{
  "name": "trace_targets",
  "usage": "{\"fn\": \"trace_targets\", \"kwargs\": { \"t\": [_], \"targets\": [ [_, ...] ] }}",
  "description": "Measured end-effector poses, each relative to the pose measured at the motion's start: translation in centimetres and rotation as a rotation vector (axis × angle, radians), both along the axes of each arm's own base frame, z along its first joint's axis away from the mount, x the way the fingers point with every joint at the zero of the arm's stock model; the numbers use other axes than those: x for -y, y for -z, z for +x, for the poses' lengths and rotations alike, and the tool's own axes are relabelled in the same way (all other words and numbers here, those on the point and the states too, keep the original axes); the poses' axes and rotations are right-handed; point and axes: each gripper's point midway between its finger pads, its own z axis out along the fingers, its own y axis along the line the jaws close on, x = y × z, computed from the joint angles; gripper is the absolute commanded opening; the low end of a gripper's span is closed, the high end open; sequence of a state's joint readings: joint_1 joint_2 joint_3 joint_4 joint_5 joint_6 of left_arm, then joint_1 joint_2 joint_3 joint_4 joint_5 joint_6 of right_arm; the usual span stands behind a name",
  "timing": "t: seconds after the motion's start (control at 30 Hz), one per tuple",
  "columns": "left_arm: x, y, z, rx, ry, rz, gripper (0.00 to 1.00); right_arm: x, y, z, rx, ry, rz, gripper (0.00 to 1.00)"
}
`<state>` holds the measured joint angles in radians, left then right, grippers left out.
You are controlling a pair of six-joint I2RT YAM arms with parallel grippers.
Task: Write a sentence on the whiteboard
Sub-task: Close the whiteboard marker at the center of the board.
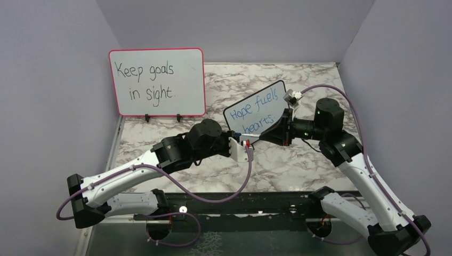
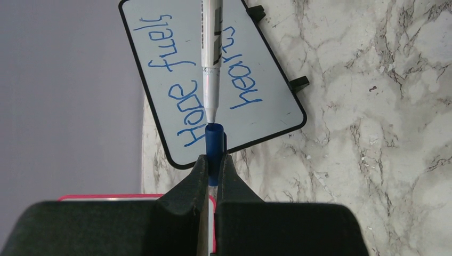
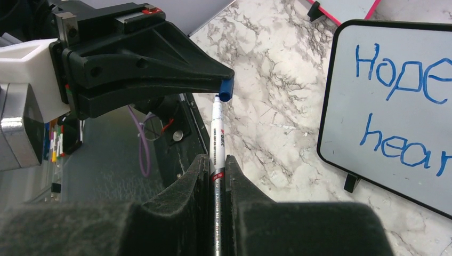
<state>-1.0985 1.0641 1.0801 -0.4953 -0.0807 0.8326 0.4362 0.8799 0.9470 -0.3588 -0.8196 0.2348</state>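
Observation:
The whiteboard (image 1: 242, 113) lies tilted on the marble table, its black frame and two feet showing in the left wrist view (image 2: 256, 64). The sentence (image 2: 176, 90) in blue reads "Hope fuels hearts" in two lines (image 3: 400, 74). My left gripper (image 2: 214, 157) is shut on a blue marker cap (image 2: 214, 141). My right gripper (image 3: 217, 158) is shut on the white marker (image 3: 217, 133). The two grippers meet nose to nose just in front of the board (image 1: 250, 141). The marker's tip sits at the cap's mouth (image 3: 226, 89); whether it is inside I cannot tell.
A larger pink-framed board (image 1: 157, 81) with black writing "Keep goals in sight." stands upright at the back left. Purple cables loop from both arms. Grey walls close the table on three sides, and a dark rail runs along the near edge (image 1: 240, 200).

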Motion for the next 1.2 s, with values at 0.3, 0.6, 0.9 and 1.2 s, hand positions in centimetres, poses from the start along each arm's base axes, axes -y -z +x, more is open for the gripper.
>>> {"fn": "trace_targets", "kwargs": {
  "t": [0.3, 0.6, 0.9, 1.2],
  "targets": [
    [0.2, 0.0, -0.3, 0.000, 0.010, 0.000, 0.00, -0.1, 1.0, 0.2, -0.026, 0.000, -0.012, 0.01],
    [0.2, 0.0, -0.3, 0.002, 0.014, 0.005, 0.00, -0.2, 1.1, 0.5, -0.028, 0.000, -0.013, 0.01],
    [0.5, 0.3, -0.8, 0.007, 0.041, 0.031, 0.00, -0.3, 1.6, 0.7, -0.030, -0.004, -0.027, 0.01],
    [0.8, 1.0, -1.0, 0.009, 0.061, 0.067, 0.00, -0.3, 2.3, 0.8, -0.041, -0.012, -0.049, 0.01]
  ]
}}
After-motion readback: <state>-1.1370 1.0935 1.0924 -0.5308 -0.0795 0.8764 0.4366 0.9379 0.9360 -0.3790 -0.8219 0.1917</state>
